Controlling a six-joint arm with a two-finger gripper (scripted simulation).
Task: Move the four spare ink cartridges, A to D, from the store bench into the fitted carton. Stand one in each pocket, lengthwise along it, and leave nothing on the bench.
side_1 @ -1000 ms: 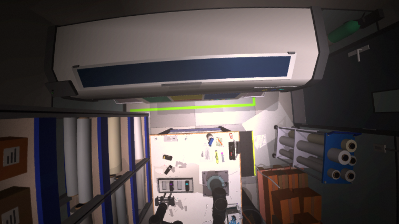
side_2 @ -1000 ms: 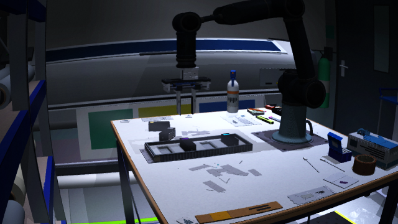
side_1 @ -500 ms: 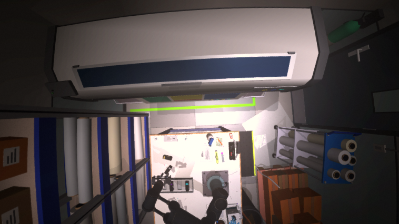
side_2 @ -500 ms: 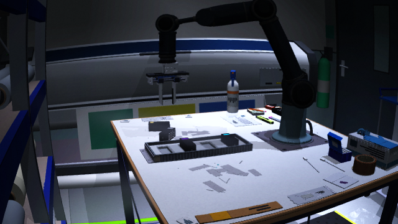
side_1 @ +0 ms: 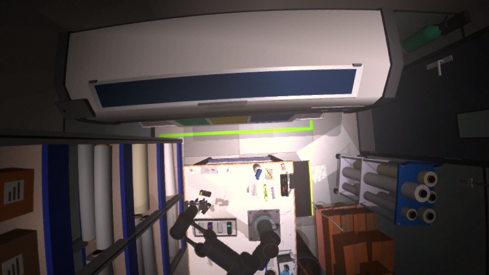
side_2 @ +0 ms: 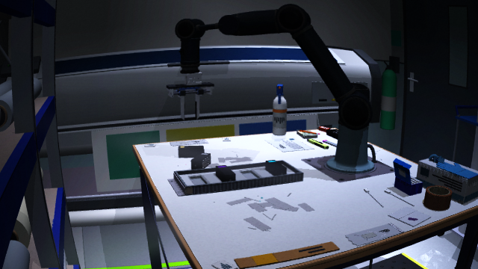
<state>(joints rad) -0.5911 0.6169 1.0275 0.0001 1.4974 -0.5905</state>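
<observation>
My gripper (side_2: 189, 112) (side_1: 199, 204) hangs high above the far left part of the bench, open and empty, over the two loose cartridges. One dark cartridge (side_2: 191, 151) (side_1: 205, 193) lies near the bench's far edge, and a second one (side_2: 201, 160) sits just in front of it, close to the carton. The fitted carton (side_2: 238, 176) (side_1: 214, 227) is a long dark tray with a row of pockets. A cartridge with a purple top (side_2: 225, 173) stands in its second pocket from the left and one with a cyan top (side_2: 276, 167) in its right-hand pocket.
Behind the bench runs a large white and blue printer (side_1: 225, 65). A spray bottle (side_2: 279, 115), pens and papers lie at the far right by the arm's base (side_2: 349, 160). A blue box (side_2: 404, 182), a tape roll (side_2: 437, 197) and a shelf rack (side_2: 22, 149) flank the bench.
</observation>
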